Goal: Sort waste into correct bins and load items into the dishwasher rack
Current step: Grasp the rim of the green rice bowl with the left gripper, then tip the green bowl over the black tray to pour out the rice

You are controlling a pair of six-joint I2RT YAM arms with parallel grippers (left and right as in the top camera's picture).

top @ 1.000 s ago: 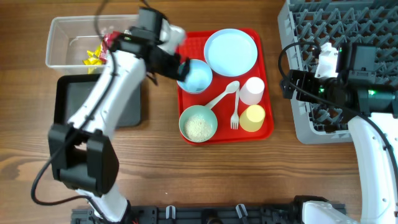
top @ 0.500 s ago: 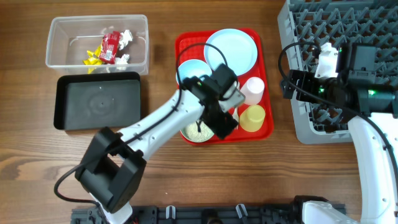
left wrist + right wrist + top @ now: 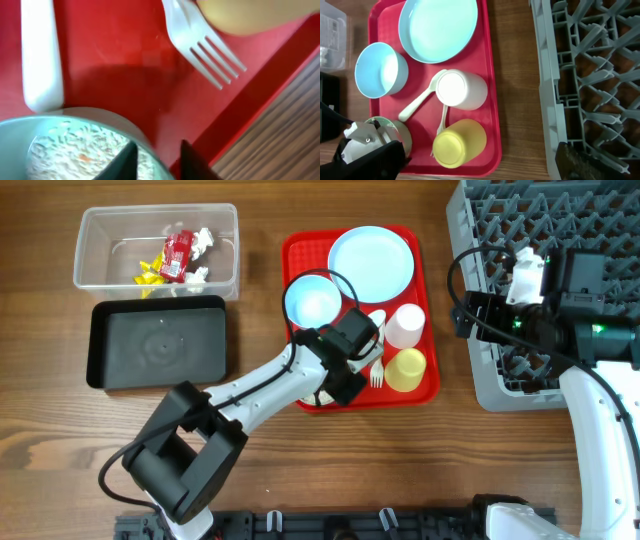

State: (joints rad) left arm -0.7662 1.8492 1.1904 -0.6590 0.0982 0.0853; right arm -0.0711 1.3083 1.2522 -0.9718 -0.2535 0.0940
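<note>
My left gripper (image 3: 157, 160) is down at the front left of the red tray (image 3: 300, 250), closing on the rim of the light blue bowl of rice grains (image 3: 75, 145), one finger inside and one outside. In the overhead view the arm hides most of that bowl. The white fork (image 3: 200, 50) and the spoon handle (image 3: 42, 60) lie just beyond it. An empty blue bowl (image 3: 313, 300), the plate (image 3: 371, 263), a white cup (image 3: 405, 326) and a yellow cup (image 3: 405, 370) also stand on the tray. My right gripper (image 3: 462, 315) hovers open and empty at the grey rack's (image 3: 480, 380) left edge.
The clear tub (image 3: 100, 220) at the back left holds red, yellow and white wrappers (image 3: 180, 255). In front of it sits the black tub (image 3: 160, 345) with nothing in it. A strip of bare wood separates the tray from the rack.
My left arm swung from the clear tub across to the tray's front, came down on the rice bowl and began closing its jaws on the rim. The right arm stayed still.
</note>
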